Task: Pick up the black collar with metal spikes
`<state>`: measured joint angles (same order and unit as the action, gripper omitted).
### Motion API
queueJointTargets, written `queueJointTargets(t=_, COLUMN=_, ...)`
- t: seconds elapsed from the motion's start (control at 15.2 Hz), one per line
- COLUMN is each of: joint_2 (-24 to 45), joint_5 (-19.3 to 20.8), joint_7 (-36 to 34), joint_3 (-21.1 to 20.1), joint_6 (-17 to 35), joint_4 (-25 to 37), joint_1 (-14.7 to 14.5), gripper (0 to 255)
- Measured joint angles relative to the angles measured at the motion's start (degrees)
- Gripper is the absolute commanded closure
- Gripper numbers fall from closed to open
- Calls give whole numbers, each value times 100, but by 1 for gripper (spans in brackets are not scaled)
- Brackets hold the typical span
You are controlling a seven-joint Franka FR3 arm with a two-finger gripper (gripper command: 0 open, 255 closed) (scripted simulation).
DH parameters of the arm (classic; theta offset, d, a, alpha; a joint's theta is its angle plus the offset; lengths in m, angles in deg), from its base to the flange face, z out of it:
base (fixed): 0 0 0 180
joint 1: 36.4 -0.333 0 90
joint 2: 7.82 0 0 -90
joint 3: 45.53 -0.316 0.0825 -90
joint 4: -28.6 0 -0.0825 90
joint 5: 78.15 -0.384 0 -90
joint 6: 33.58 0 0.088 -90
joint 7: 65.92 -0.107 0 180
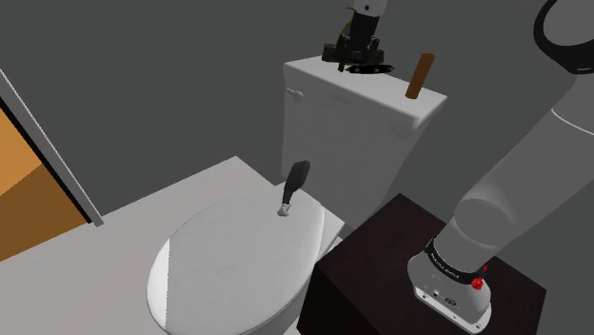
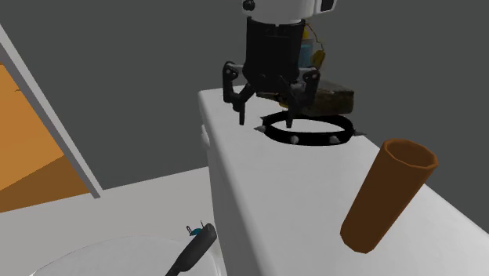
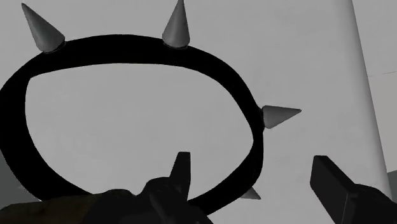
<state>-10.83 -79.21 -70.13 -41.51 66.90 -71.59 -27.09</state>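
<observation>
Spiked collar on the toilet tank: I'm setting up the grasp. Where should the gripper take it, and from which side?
On the black spiked collar, pinch the thin band between two spikes, from above, one finger inside the ring, one outside. It lies flat on the tank lid with spikes pointing outward; the open gripper straddles the band this way.

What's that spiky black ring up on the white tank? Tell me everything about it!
The black collar is a closed oval band with pointed grey metal-looking spikes sticking outward. It lies flat on the white toilet tank lid. The black gripper is open over it, one finger inside the ring and one outside, not clasping it.
</observation>
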Motion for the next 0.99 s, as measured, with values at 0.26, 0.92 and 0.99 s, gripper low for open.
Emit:
queueJointTargets(t=0.26, joint_2=68, joint_5=-10, joint_7=7, joint_3=6, joint_6=14, joint_4=-10, joint_1=5, gripper=255)
queueJointTargets(t=0.92, joint_2=110, joint_5=-12, joint_7=16, joint_3=13, joint_6=-303, joint_4=320, joint_1=10, gripper=255)
queueJointTargets(t=0.99, joint_2=133, joint_5=-13, joint_7=16, joint_3=14, joint_6=-383, joint_4=422, joint_1=11, gripper=255)
